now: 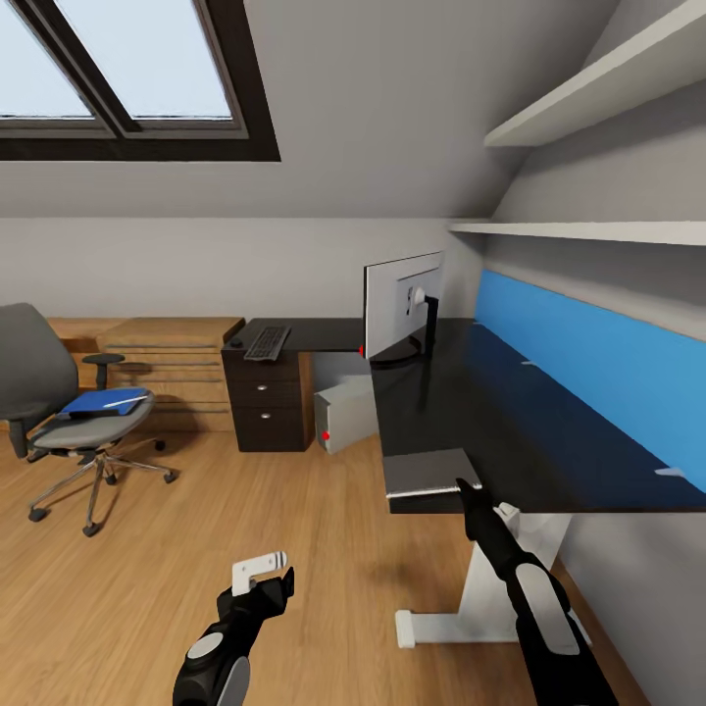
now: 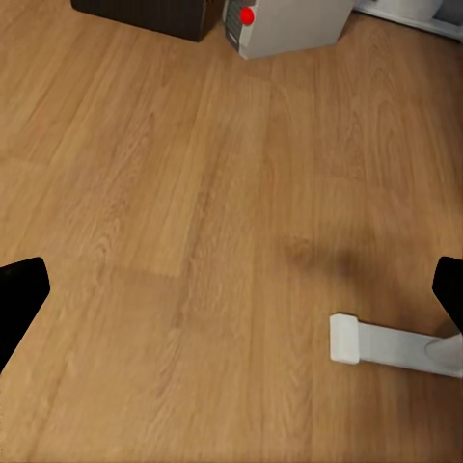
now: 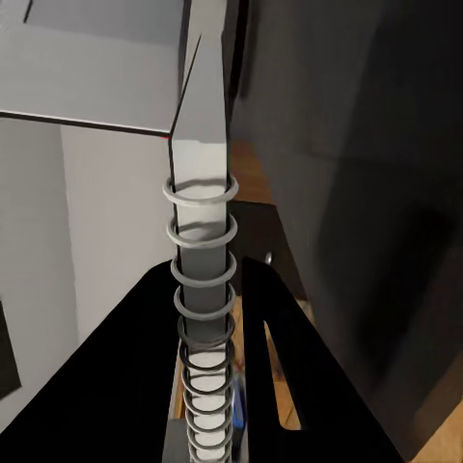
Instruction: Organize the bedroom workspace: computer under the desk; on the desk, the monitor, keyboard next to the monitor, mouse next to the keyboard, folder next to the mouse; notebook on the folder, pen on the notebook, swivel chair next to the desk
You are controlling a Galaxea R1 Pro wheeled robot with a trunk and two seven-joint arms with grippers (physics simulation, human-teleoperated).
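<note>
The right arm reached forward, its gripper (image 1: 461, 487) seemingly closed, fingers (image 3: 280, 347) pressed on either side of a spiral-bound edge. The left gripper (image 1: 261, 573) hung low, fingers (image 2: 19, 289) spread wide.

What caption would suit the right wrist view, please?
Right gripper shut on the spiral-bound notebook beside the dark desk.

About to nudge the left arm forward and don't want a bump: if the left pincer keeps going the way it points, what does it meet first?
Most likely bare wooden floor: the left pincer, open and empty, points down at it. The desk's white foot sits off to one side, and the computer lies farther ahead. Depth is hard to judge.
</note>
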